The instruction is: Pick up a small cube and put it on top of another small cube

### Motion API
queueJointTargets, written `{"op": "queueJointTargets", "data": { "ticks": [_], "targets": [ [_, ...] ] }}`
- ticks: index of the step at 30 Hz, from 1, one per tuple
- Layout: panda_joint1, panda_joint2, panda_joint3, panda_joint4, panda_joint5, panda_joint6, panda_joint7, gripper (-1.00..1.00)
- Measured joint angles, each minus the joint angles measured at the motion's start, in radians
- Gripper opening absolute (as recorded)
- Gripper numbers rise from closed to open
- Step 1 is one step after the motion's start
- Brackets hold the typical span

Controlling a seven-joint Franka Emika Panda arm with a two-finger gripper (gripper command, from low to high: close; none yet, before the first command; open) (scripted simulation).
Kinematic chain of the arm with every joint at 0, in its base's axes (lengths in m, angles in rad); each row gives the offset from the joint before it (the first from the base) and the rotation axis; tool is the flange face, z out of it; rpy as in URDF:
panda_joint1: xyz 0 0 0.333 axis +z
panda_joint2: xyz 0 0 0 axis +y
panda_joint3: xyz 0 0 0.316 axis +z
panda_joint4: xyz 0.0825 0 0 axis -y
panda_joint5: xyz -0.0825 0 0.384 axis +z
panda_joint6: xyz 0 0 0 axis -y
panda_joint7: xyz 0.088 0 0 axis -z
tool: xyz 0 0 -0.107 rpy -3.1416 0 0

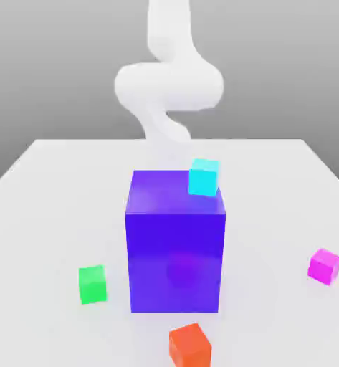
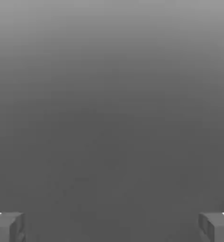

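Behind the big blue block (image 1: 175, 244), at the far side of the table (image 1: 50, 186), the white arm (image 1: 168, 82) curls up & away; its lower end drops out of sight behind the block. In the hand view the gripper (image 2: 112, 227) has both fingertips (image 2: 7, 226) spread wide apart, as far as they go, w/ nothing between them but plain grey.

Places vs the gripper can't be read direct, since the hand is hidden in the exterior view, so going by the arm: pink cube (image 1: 324, 266) sits well apart from it, nearer the camera & off to the exterior view's right, alone on the table. Green cube (image 1: 92, 284) is also nearer the camera, on the exterior view's left, just beside the blue block but not touching. The two lie well apart, block between them.

Cyan cube (image 1: 203, 177) rests on top of the block at its far right corner, closest to the arm. Orange cube (image 1: 190, 345) sits in front of the block, farthest from the arm.
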Motion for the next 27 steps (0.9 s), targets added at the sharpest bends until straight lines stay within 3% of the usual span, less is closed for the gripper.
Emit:
{"op": "queueJointTargets", "data": {
  "ticks": [15,27],
  "targets": [
    [0.424,0.395,-0.059,-0.133,0.116,0.193,-0.693,0.00],
    [0.647,0.701,0.028,-0.239,0.137,0.350,-1.191,0.00]
  ]
}}
